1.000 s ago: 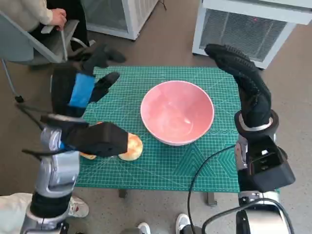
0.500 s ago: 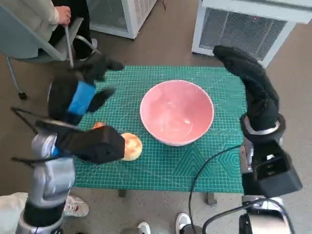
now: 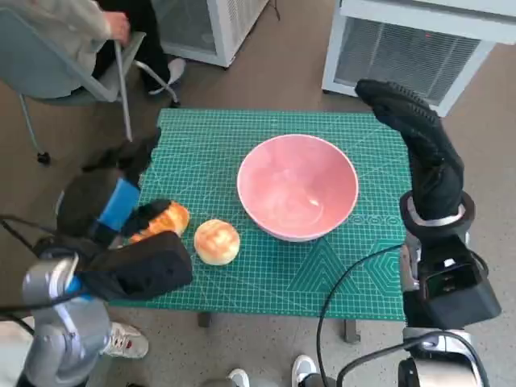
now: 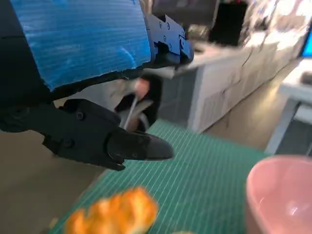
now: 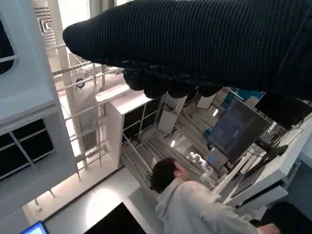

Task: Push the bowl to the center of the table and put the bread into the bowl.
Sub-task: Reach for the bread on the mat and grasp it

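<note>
Green gridded cutting mat (image 3: 266,274) covers the small worktop, where a wide pink ceramic bowl (image 3: 297,185) sits near the middle, slightly toward the robot's right. Over the past second the left robot hand (image 3: 109,201), black with blue tape on its back, has pulled back toward the mat's left edge, uncovering a round golden bread roll (image 3: 217,241) and a second, crustier orange-brown bread piece (image 3: 164,219) beside it. Both lie on the mat just left of the bowl; neither is inside it, so the bread step appears still to be done. That hand's fingers are spread and hold nothing. The gloved right robot hand (image 3: 415,137) is raised at the far right corner, fingers extended, empty.

Only the left wrist view shows the black fingertips (image 4: 146,146) hovering clear above the crusty piece (image 4: 114,214), not touching. The right wrist view, aimed away from the worktop, catches a seated person (image 5: 195,204).
</note>
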Controlling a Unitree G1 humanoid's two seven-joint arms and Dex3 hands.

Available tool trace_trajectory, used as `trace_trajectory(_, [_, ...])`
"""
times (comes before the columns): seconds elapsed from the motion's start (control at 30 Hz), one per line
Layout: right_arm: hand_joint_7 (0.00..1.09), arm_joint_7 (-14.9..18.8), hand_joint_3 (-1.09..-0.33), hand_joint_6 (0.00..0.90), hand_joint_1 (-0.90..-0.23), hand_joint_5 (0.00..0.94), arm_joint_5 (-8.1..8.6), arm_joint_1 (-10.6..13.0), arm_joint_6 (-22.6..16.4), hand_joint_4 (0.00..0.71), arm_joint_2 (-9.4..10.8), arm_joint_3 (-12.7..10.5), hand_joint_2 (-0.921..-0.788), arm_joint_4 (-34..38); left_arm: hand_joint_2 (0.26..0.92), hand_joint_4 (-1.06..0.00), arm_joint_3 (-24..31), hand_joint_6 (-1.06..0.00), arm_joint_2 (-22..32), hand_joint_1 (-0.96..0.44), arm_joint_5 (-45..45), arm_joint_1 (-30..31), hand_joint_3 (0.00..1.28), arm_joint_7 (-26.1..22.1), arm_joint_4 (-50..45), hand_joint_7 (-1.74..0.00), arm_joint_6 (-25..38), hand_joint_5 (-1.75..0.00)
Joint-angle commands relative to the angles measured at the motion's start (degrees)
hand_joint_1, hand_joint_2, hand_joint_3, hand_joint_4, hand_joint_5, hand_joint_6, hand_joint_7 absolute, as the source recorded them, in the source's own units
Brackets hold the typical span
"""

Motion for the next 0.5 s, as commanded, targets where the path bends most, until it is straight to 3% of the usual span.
trace_trajectory(0.03, [0.45,-0.42,-0.803,0.097,-0.558,0.003,-0.8,0.52,0.33,0.26,0.26,0.28,-0.921,1.52,0.921,-0.12,-1.31,-0.12,-0.97,-0.76,1.65,0.58,0.26,-0.26,1.44,-0.01,1.04,-0.01])
trace_trajectory(0.5, [0.44,0.75,-0.793,0.099,-0.559,0.003,0.2,-0.26,0.37,0.263,0.19,1.38,-0.921,2.63,0.921,-0.14,-7.84,-0.13,-5.22,-0.73,3.87,-3.49,0.27,0.93,16.06,-0.01,2.72,-0.01])
